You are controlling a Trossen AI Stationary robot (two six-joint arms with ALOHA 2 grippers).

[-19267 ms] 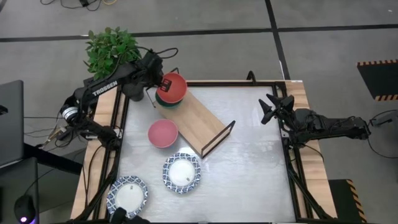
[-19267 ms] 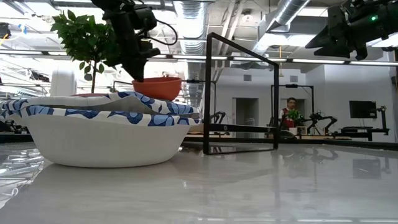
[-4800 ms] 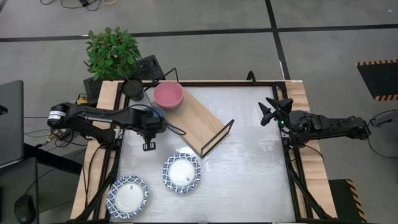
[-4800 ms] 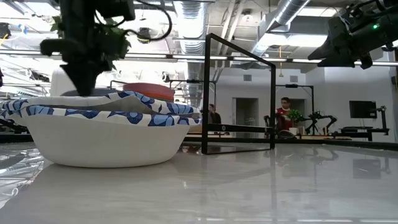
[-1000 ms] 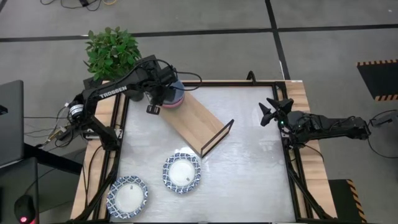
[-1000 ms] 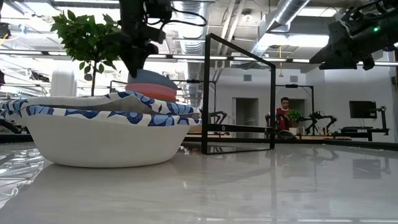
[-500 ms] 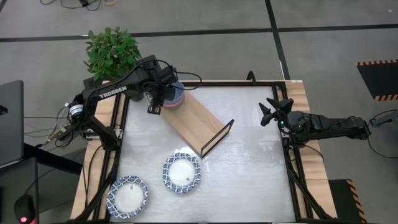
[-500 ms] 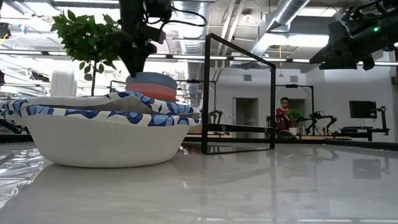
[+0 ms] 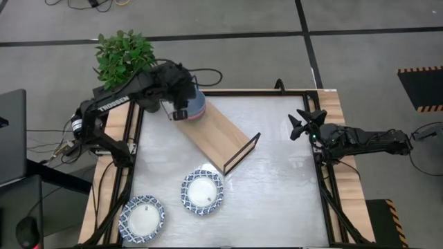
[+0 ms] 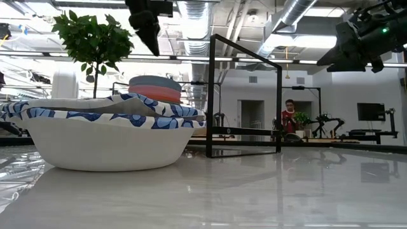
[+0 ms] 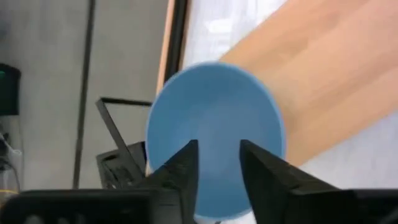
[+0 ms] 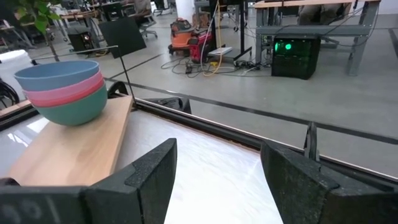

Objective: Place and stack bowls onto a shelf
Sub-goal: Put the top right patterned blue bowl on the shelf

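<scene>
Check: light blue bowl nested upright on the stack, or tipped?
Upright. The light blue bowl sits level in the pink bowl; the left gripper is above it.

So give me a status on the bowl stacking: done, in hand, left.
Done: the small bowls sit nested on the shelf, light blue bowl on pink on teal.
In hand: nothing; the left gripper hangs partly open above the stack, and the right gripper waits open at the table's right edge.
Left: both patterned bowls are on the table.

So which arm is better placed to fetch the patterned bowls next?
Left. The left gripper is partly open above the shelf's stack, on the patterned bowls' side; the right gripper waits at the far edge.
</scene>
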